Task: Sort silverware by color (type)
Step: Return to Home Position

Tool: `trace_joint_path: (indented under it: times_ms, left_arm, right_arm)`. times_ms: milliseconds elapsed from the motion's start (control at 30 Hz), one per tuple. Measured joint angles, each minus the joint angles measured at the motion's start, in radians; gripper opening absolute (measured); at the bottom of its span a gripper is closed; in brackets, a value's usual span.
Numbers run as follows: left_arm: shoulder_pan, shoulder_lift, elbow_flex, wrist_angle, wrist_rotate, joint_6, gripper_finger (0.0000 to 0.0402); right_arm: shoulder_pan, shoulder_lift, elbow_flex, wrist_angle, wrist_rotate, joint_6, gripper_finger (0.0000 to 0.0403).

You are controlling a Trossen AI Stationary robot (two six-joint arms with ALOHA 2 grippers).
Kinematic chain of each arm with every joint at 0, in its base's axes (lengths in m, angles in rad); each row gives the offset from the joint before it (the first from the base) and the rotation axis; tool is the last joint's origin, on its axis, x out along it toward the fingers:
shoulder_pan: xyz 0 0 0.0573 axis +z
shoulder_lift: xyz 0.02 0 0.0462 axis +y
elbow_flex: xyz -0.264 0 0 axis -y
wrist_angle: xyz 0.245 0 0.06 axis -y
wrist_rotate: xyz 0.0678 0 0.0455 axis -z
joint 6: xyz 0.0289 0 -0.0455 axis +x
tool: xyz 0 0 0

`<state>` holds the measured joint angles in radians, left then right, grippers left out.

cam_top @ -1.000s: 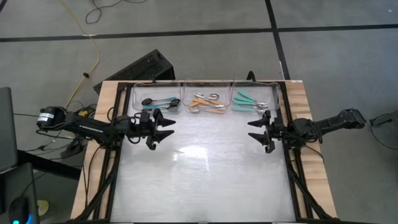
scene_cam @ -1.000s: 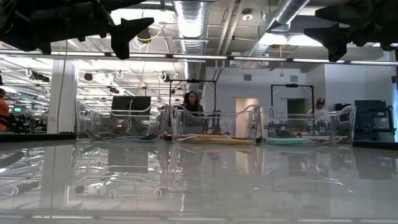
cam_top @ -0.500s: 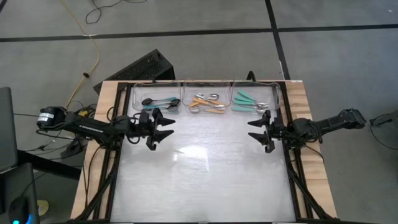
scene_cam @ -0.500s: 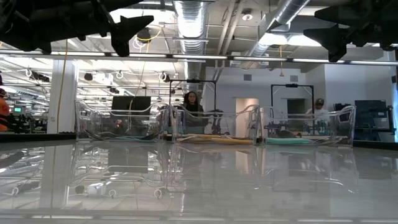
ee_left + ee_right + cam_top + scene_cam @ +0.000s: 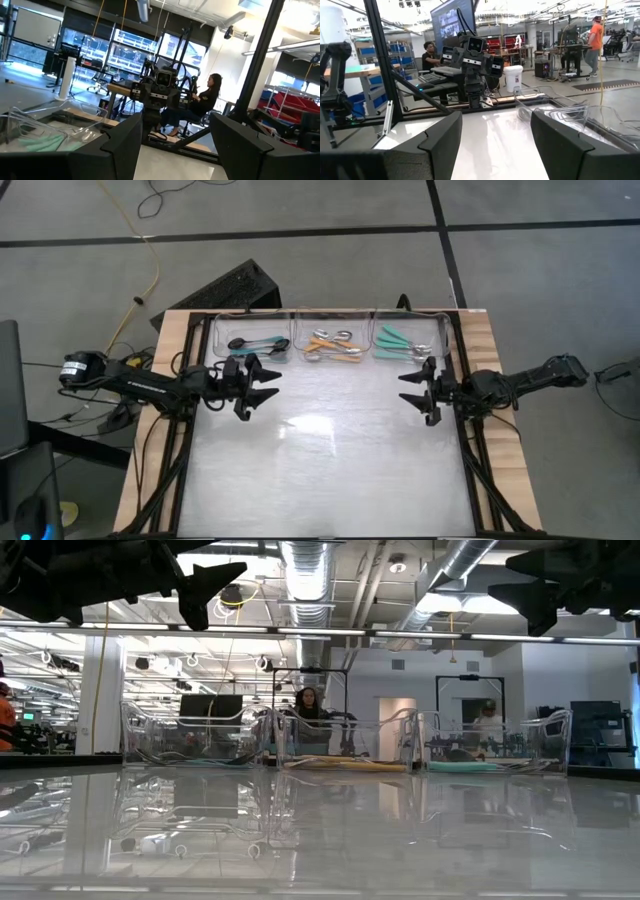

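Note:
The silverware lies in three clear bins at the table's far edge. Blue-handled spoons with black bowls [image 5: 255, 342] fill the left bin, orange-handled spoons [image 5: 334, 345] the middle one, teal-handled spoons [image 5: 402, 342] the right one. My left gripper [image 5: 265, 380] hovers open above the table's left side, just near of the left bin, its fingers level and pointing right. My right gripper [image 5: 414, 390] hovers open above the right side, near of the right bin, pointing left. Neither has anything between its fingers [image 5: 120, 145] [image 5: 442, 142].
The clear bins [image 5: 345, 745] stand in a row along the far edge. The glossy white tabletop [image 5: 320, 470] lies between and near of the arms. Dark frame rails [image 5: 180, 470] run along both table sides. People sit and stand in the room beyond.

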<state>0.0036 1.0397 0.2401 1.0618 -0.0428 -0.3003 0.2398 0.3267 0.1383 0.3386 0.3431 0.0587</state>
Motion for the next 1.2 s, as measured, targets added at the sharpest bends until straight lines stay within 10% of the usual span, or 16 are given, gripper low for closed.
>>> trace_joint_path:
  times_ms: [1200]
  left_arm:
    - [0.036, 0.0, 0.0, -0.001, 0.002, -0.037, 0.0218]
  right_arm:
    - [-0.085, -0.001, 0.0, 0.061, 0.025, -0.068, 0.0265]
